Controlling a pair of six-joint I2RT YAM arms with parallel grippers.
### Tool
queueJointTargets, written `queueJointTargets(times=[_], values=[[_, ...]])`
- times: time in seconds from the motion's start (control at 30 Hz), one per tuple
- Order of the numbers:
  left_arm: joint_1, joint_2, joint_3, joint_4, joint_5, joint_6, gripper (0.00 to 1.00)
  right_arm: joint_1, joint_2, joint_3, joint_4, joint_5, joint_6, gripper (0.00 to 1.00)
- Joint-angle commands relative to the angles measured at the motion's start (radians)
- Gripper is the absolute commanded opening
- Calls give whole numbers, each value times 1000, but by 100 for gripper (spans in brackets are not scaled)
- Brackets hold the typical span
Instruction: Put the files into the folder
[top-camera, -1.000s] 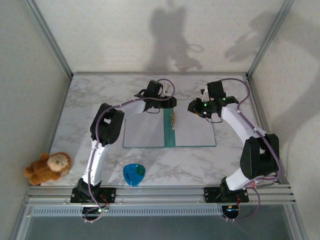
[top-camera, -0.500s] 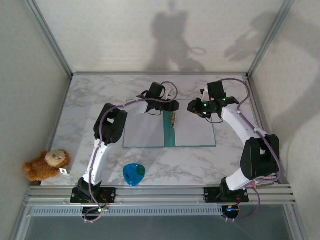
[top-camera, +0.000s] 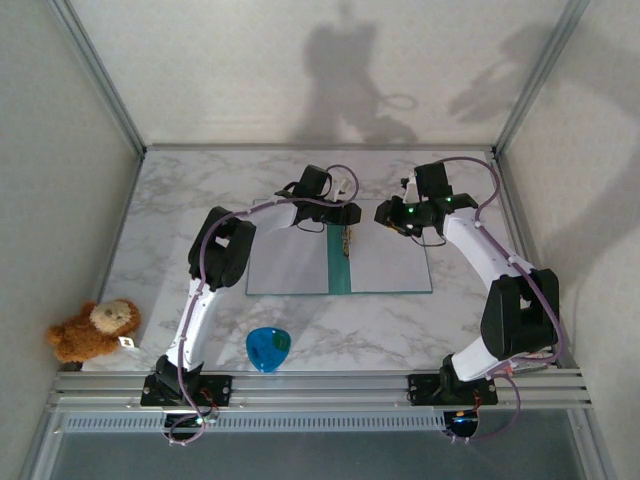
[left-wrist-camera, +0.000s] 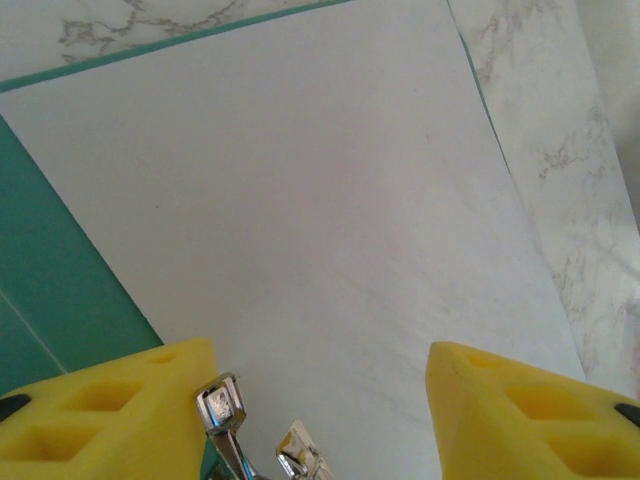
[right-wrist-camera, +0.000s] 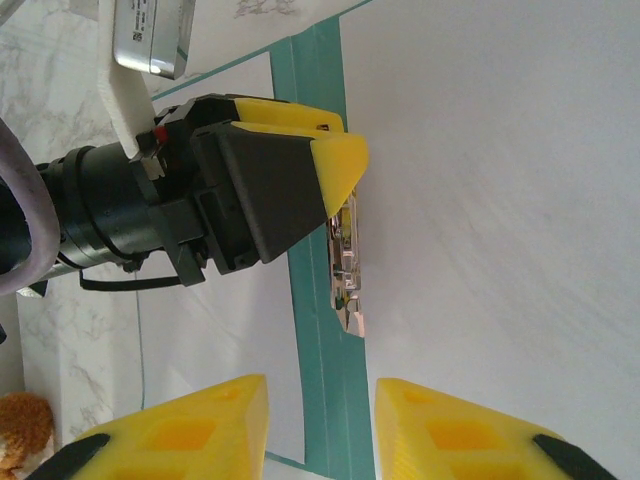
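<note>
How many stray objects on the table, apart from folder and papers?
2: brown teddy bear at the near-left edge; blue cup near the front, left of centre. Arms may hide more.

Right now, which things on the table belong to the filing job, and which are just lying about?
Job in hand: folder, lying open; files on it; clip at its spine.
Lying about: teddy bear, blue cup.

A robotics lab is showing here. White panels (top-camera: 60, 150) are enclosing the marble table (top-camera: 170, 210), with 2 arms (top-camera: 215, 250) bolted to an aluminium rail (top-camera: 320, 385).
</note>
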Motion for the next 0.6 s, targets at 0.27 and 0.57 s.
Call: queueJointTargets(times=[0.27,0.57], values=[[-21,-129,-107,28,28,21,57,-8,-26,0,-21,-16,-13,34],[-63,-245,-252,56,16,33,58,-11,-23,-6,-14,-25,0,34]])
